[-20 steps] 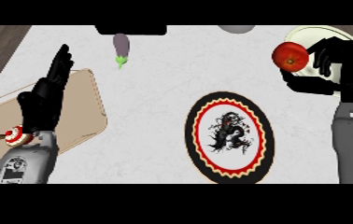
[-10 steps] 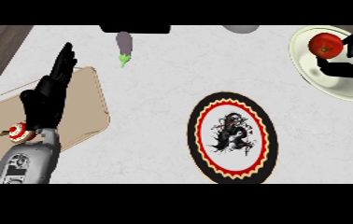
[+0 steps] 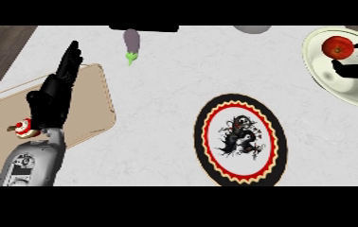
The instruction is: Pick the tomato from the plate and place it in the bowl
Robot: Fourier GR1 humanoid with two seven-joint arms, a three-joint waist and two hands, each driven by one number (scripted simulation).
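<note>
Head view, the only one here: the tomato is held above the cream bowl at the far right edge, up toward the bowl's top end. The task wants it inside, so I'd call this not quite done.

The patterned plate with the black and red rim lies in the middle of the tabletop, well apart from the bowl, and there's no tomato on it.

Only a dark sliver of the right hand shows, inside the bowl's outline just beside the tomato. It's holding the tomato, but I can't tell how far that hand is closed, since most of it is cut off by the edge. My guess is it's there because the bowl is where the drop goes.

The left hand is at the left over a wooden board, flat and pressed together, pointing up, holding nothing. It's just resting out of the way, which makes sense since the job is all on the right side.

Other stuff: an eggplant near the top, a grey thing cut off at the top edge, and a small red-and-white thing by the left wrist. None of it is near the bowl
</note>
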